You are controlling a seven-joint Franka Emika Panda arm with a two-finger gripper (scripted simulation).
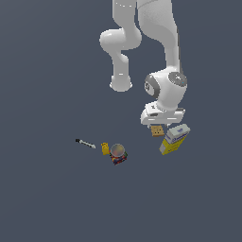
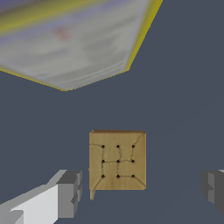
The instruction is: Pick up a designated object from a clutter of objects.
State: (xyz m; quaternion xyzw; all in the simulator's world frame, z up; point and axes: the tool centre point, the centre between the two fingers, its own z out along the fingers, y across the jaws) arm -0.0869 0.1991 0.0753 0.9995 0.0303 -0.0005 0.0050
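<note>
Five small items lay scattered on the flat, matte dark grey floor (image 1: 42, 198) beneath the glossy white Panda arm (image 1: 163, 56). Its gripper (image 2: 142, 190) hung low over the tan cracker-like square block (image 2: 117, 161), and the jaws stood wide open: in the wrist view one blocky grey finger pad (image 2: 70, 192) sat just beside one edge of the block, while the other pad (image 2: 213, 189) was well apart from the opposite edge, neither touching it. The block was thin and flat, its face a woody tan marked with a three-by-three grid of dark dots and faint crack-like lines. In the exterior view it peeked out just under the hand, near the taller yellow box (image 1: 174, 139), a rectangular carton with a white and blue label that was tipped at a slant. Further toward the exterior view's left sat a smooth grey ball on a multicoloured base (image 1: 118, 153), a tiny yellow piece (image 1: 105, 148) just beside it, and a thin black-and-white stick (image 1: 85, 142) lying flat.
</note>
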